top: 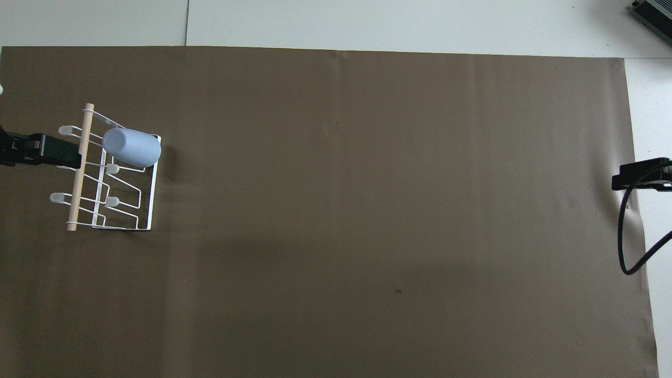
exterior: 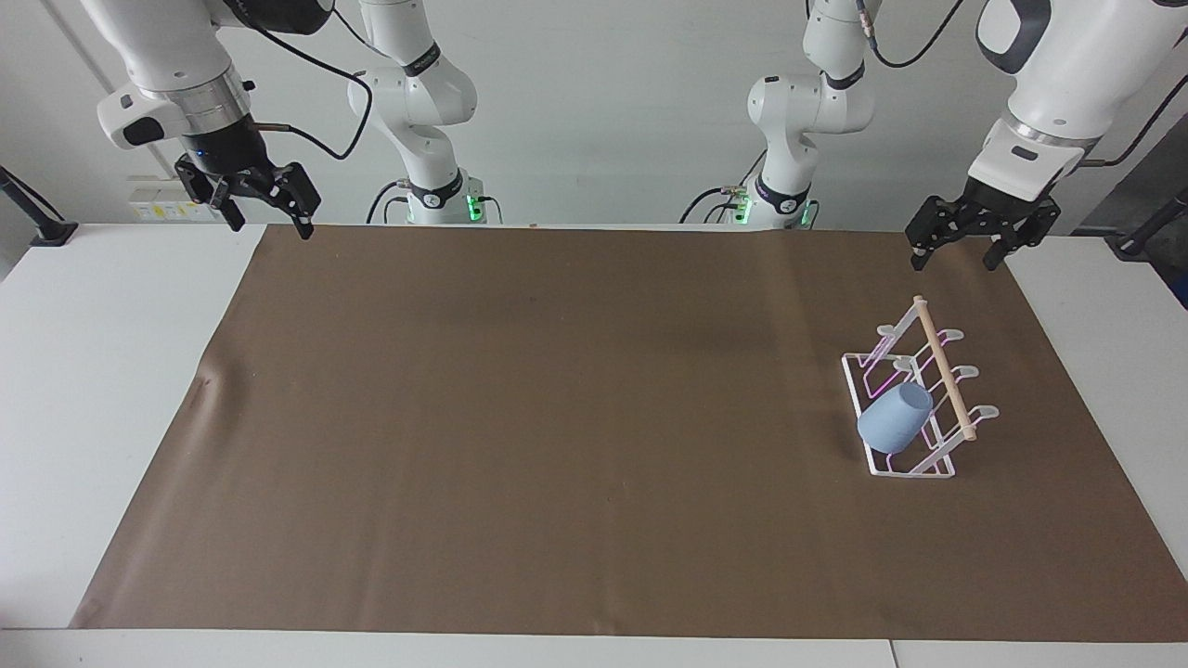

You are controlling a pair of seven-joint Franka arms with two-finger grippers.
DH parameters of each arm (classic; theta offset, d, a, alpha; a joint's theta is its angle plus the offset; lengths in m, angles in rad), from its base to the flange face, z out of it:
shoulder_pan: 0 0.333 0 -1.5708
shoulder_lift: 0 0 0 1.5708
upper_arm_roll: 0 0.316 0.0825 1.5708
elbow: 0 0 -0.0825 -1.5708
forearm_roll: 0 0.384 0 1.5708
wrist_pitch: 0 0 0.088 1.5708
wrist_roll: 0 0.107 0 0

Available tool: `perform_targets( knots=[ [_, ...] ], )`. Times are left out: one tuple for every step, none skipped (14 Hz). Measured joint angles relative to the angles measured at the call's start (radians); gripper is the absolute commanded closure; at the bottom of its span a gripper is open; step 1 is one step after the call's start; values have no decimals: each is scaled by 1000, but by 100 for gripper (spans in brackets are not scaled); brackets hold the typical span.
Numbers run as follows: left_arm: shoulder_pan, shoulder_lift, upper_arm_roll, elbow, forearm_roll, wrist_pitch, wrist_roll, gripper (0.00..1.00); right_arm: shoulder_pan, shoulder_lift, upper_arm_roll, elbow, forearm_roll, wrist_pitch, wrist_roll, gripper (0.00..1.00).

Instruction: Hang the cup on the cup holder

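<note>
Cup hangs tilted on a prong of the cup holder. Left claw hovers released above the bench; right claw likewise spread, holding nothing.

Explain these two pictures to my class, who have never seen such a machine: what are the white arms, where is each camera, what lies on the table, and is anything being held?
The white machines are two robot arms, each ending in a black two-finger gripper. One picture looks across the table at the robots; the other looks steeply down from above their end. A brown mat covers the table. On it, toward the left arm's end, stands a white wire cup holder with a wooden dowel across its top. A light-blue cup hangs on one prong. The left gripper hangs open in the air, clear of the rack, holding nothing. The right gripper waits, open and empty, over the mat's other end.
</note>
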Motion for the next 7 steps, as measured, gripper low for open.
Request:
perform_targets(
  knots=[
    [1, -4, -9, -2, 0, -6, 0, 0, 1, 0, 3, 0, 0, 0, 0, 0],
    [6, -6, -21, -5, 0, -8, 0, 0, 2, 0, 5, 0, 0, -2, 0, 0],
    [16, -6, -38, -9, 0, -8, 0, 0, 4, 0, 5, 1, 0, -8, 0, 0],
    [22, -6, -49, -14, 0, -8, 0, 0, 5, 0, 5, 2, 0, -14, 0, 0],
    [27, -6, -55, -18, 0, -8, 0, 0, 5, 0, 5, 4, 0, -20, 0, 0],
    [30, -6, -57, -22, 0, -8, 0, 0, 5, 0, 5, 9, 0, -30, 0, 0],
    [31, -6, -57, -26, 0, -8, 0, 0, 6, 0, 5, 16, 0, -41, 0, 0]
  ],
)
